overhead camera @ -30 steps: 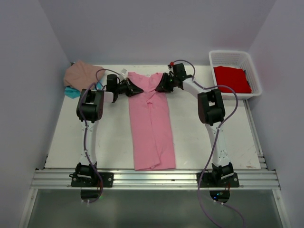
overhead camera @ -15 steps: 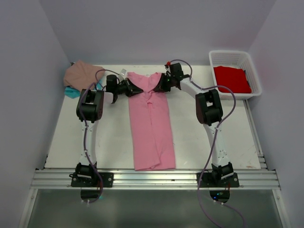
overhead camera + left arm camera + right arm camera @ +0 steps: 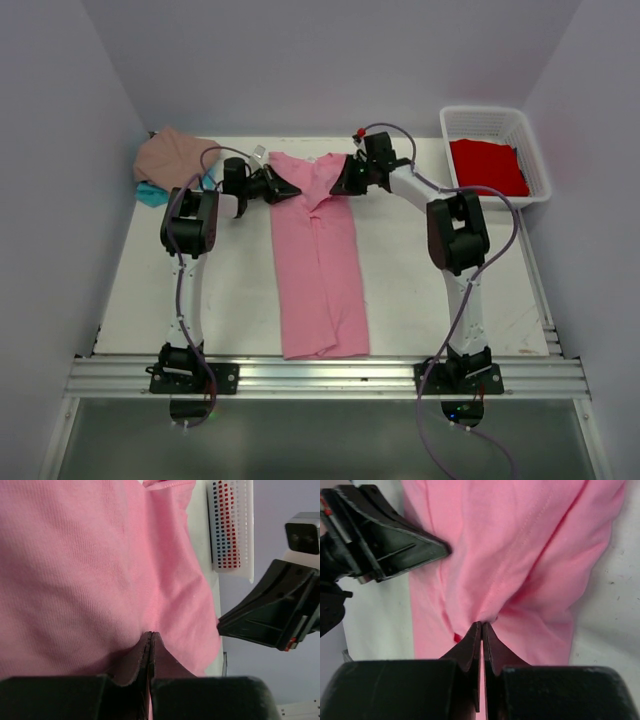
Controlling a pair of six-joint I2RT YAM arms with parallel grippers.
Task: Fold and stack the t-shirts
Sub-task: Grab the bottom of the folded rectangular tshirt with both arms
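Observation:
The bright pink t-shirt lies folded into a long strip down the middle of the table, collar end at the far side. My left gripper is shut on its far left shoulder; the pinch shows in the left wrist view. My right gripper is shut on the far right shoulder, seen in the right wrist view. The dusty tan-pink t-shirt lies bunched at the far left over the teal t-shirt. The red t-shirt lies in the basket.
The white lattice basket stands at the far right corner and shows in the left wrist view. White walls close in the left, back and right. A metal rail runs along the near edge.
The right arm's elbow has swung outward to the right while its gripper stays on the shirt's far right shoulder. The left arm and the pink shirt have barely moved.

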